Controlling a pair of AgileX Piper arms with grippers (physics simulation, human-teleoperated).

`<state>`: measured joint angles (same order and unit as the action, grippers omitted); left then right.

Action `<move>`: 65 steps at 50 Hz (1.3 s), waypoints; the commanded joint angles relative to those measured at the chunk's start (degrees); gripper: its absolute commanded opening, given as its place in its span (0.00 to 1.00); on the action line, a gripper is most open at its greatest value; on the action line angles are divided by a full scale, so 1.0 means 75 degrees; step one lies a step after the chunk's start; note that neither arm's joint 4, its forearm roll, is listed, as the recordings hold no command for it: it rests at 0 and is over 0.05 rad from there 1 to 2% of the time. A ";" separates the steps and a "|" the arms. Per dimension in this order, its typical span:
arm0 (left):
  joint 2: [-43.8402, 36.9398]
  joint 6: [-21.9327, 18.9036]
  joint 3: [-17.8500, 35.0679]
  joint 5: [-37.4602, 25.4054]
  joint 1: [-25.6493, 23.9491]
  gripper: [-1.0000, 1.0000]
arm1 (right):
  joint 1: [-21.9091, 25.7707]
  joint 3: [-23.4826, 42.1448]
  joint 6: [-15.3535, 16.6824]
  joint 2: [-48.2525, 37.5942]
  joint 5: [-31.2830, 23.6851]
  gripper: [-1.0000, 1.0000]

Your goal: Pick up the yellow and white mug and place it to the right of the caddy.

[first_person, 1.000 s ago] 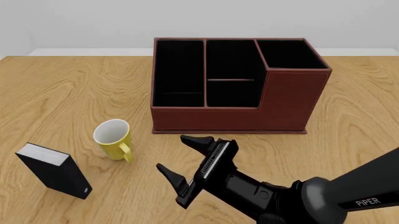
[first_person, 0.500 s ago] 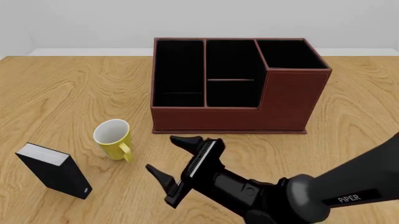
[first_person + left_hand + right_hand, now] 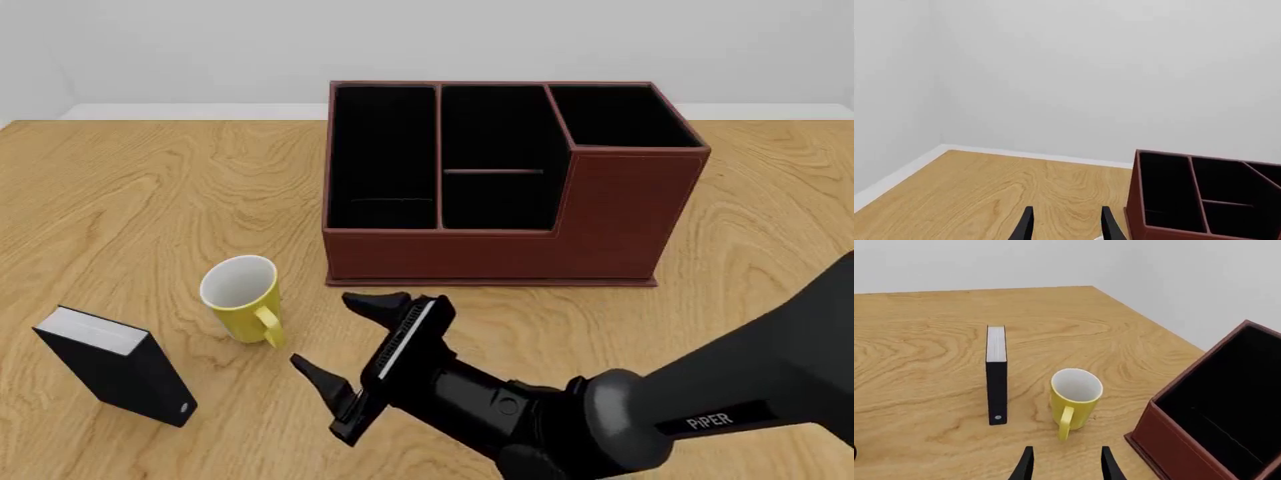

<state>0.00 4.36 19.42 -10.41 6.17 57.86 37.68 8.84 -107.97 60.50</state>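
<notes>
Your right gripper (image 3: 344, 352) is spread wide with nothing in it, aimed at the mug (image 3: 243, 299), which stands upright just ahead with its handle (image 3: 1065, 423) pointing back at you. Straddle the rim or body, not the handle. Clear tabletop lies ahead; keep off the black block (image 3: 114, 365) to the left of the mug and the caddy (image 3: 497, 185) alongside.

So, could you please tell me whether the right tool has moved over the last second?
Yes. The right tool has shifted left toward the yellow mug, judged against the unmoved caddy.
</notes>
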 commanded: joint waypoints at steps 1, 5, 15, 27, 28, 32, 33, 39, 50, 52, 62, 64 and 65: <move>0.0000 0.0044 -0.0040 0.0039 0.0038 1.00 | 0.0048 0.0236 0.0003 -0.0088 -0.0196 1.00; 0.0000 0.0067 0.0004 -0.0012 0.0047 1.00 | 0.0092 0.0321 -0.0006 -0.0187 -0.0202 1.00; 0.0000 0.0117 0.0149 -0.0166 0.0056 1.00 | 0.0132 0.0561 -0.0032 -0.0285 -0.0357 1.00; 0.0000 0.0156 0.0134 -0.0176 0.0150 1.00 | 0.0110 0.0778 -0.0084 -0.0536 -0.0415 1.00; 0.0000 0.0157 0.0134 -0.0180 0.0145 1.00 | 0.0126 0.0800 -0.0075 -0.0537 -0.0436 1.00; 0.0000 0.0171 0.0185 -0.0237 0.0148 1.00 | 0.0149 0.0902 -0.0053 -0.0636 -0.0467 1.00; 0.0000 0.0174 0.0195 -0.0244 0.0148 1.00 | 0.0154 0.0921 -0.0033 -0.0685 -0.0445 1.00; 0.0000 0.0183 0.0125 -0.0195 0.0149 1.00 | 0.0142 0.1032 -0.0036 -0.0833 -0.0463 1.00; 0.0000 0.0204 0.0049 -0.0134 0.0200 1.00 | 0.0154 0.1218 -0.0057 -0.0991 -0.0545 1.00; 0.0000 0.0201 0.0035 -0.0124 0.0191 1.00 | 0.0136 0.1236 -0.0037 -0.1011 -0.0558 1.00; 0.0000 0.0204 0.0014 -0.0112 0.0173 1.00 | 0.0167 0.1370 -0.0107 -0.1084 -0.0632 1.00; 0.0000 0.0208 0.0007 -0.0108 0.0181 1.00 | 0.0169 0.1395 -0.0103 -0.1102 -0.0648 1.00; 0.0000 0.0212 0.0012 -0.0108 0.0192 1.00 | 0.0179 0.1413 -0.0088 -0.1110 -0.0659 1.00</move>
<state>0.00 5.86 19.74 -11.38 7.49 59.02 47.29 8.22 -115.65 56.10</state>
